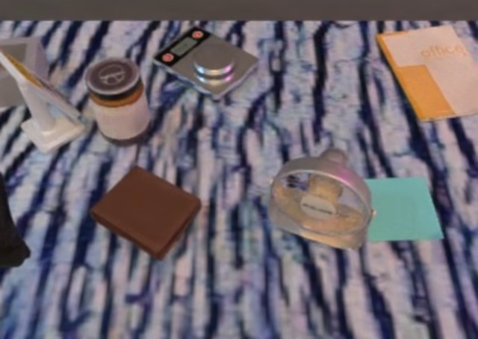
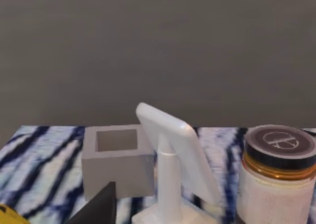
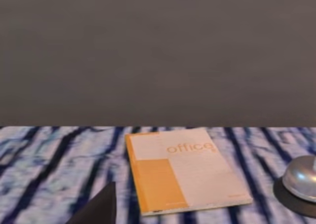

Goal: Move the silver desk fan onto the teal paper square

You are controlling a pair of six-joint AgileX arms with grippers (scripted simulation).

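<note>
The silver desk fan [image 1: 323, 202] is seen only from above, standing right of the table's [image 1: 246, 294] middle, touching the teal paper square's [image 1: 402, 209] left edge. A service bell [image 3: 302, 180] beside the "office" booklet [image 3: 183, 168] is shown only by the right wrist view. Neither gripper's fingers can be judged open or closed.

Grey open box [image 2: 118, 162], white tilted stand [image 2: 173, 160], dark-lidded jar [image 2: 277, 177] on striped cloth [image 2: 39, 155].
</note>
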